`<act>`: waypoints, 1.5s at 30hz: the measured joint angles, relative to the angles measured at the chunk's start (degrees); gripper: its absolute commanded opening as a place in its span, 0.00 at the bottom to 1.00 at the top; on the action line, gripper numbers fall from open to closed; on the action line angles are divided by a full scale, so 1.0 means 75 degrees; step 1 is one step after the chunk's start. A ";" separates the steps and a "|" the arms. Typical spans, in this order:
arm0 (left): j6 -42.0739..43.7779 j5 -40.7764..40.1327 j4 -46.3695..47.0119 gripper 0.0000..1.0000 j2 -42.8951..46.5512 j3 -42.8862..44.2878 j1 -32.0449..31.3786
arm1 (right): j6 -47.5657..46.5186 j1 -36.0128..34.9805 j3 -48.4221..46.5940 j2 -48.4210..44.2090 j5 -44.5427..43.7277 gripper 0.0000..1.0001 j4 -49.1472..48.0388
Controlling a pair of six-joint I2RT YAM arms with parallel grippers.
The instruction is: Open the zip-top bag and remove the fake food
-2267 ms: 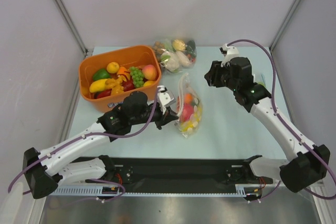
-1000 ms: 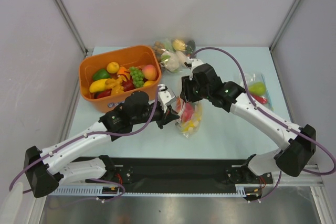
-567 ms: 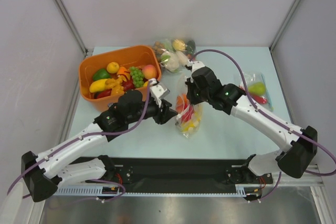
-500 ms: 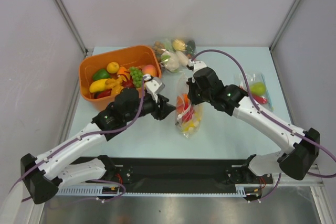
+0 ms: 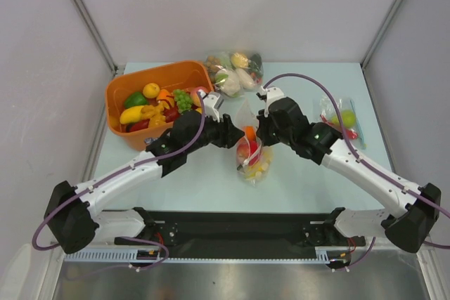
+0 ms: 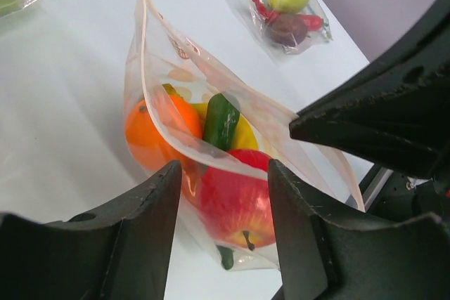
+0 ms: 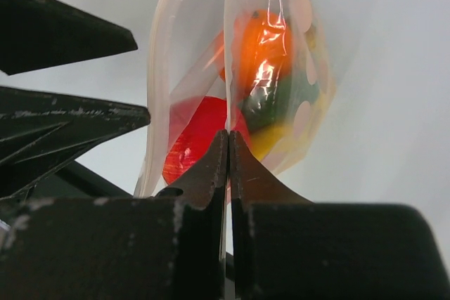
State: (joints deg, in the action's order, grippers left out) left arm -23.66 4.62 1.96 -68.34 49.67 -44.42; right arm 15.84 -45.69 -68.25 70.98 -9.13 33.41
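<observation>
Zip-top bag (image 5: 252,154) central; orange bin (image 5: 160,71) left, second bag (image 5: 235,74) behind, third bag (image 5: 342,117) right.

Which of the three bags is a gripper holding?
The middle bag, with the red apple: right gripper pinches its lip; far bag and right bag lie untouched.

Lower end of the zip-top bag (image 7: 242,68), in plain view below the pincers
</observation>
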 measured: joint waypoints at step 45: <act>-0.0023 0.2028 0.0906 0.00 -0.1364 0.0924 0.0635 | -0.0947 0.1288 0.0157 -0.1300 -0.1999 0.00 0.0277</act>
State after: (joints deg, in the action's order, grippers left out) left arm -23.83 19.84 8.75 -78.56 56.60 -39.66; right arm 8.73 -36.03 -67.07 61.23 -24.12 35.48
